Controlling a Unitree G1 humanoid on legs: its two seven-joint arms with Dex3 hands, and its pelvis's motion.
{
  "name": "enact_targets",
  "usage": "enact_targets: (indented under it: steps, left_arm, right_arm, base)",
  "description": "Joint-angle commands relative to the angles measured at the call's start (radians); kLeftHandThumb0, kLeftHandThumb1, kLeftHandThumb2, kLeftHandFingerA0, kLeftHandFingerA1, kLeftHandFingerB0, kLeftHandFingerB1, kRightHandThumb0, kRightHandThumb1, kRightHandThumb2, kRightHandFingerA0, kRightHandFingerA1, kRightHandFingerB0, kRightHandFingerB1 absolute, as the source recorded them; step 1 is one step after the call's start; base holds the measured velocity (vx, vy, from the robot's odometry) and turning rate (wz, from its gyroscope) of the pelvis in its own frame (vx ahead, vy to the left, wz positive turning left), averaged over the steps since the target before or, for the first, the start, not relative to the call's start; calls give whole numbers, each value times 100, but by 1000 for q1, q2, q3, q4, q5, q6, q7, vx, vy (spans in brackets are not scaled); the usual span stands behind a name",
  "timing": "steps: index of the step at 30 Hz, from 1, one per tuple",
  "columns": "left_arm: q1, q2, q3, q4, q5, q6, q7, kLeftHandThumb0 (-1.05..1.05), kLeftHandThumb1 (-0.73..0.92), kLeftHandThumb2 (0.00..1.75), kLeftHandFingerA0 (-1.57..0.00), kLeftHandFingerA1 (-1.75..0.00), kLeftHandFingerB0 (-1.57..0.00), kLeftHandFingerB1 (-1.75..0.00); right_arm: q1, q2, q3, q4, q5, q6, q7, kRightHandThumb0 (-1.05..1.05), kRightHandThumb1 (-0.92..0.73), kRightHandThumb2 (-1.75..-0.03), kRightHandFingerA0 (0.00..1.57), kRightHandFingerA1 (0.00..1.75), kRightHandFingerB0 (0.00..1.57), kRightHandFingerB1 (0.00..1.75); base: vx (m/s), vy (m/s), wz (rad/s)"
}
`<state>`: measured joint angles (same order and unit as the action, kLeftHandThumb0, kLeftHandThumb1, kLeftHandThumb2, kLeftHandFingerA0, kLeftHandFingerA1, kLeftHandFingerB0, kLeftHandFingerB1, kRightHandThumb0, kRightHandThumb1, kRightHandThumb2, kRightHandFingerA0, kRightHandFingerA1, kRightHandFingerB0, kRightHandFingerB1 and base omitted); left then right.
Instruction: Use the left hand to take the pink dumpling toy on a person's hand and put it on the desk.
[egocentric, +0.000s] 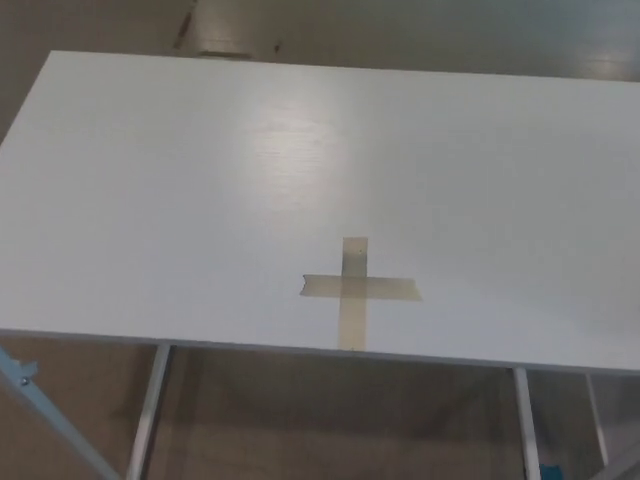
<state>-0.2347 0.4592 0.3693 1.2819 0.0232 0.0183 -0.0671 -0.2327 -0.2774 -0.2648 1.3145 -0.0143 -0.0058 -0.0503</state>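
Dumpling toy and person's hand are out of view. White desk (200, 180) carries only a tape cross (355, 290) near its front edge. Neither robot hand shows, so finger state can't be told.

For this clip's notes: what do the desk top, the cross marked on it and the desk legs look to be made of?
Desk top: white laminate or painted board, semi-matte, with a soft sheen and faint grain streaks.
Cross: two strips of tan tape, probably masking tape, dull and flat on the surface.
Legs: likely light-painted metal, slim and straight with smooth faces.
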Motion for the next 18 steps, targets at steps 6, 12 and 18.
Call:
enact_targets:
  steps: [6, 12, 18]
  left_arm:
    - [15, 4, 6, 11, -44, -5, -17, -11, 60, 57, -70, -46, -49, -39]
    - [12, 6, 6, 14, -52, 1, -17, -12, 60, 57, -71, -47, -50, -40]
    - [11, 7, -7, 17, -49, -1, -11, -11, 59, 57, -71, -47, -50, -40]
  right_arm:
    - [13, -4, -12, 17, 14, -16, -7, -22, -71, -61, 66, 46, 55, 43]
    - [12, -4, -12, 17, 13, -12, -7, -22, -71, -61, 66, 45, 54, 43]
    - [11, -3, -15, 18, 15, -13, -10, -22, -71, -61, 66, 46, 54, 42]
  base:
    - [0, 0, 0]
    - [0, 0, 0]
    - [0, 0, 0]
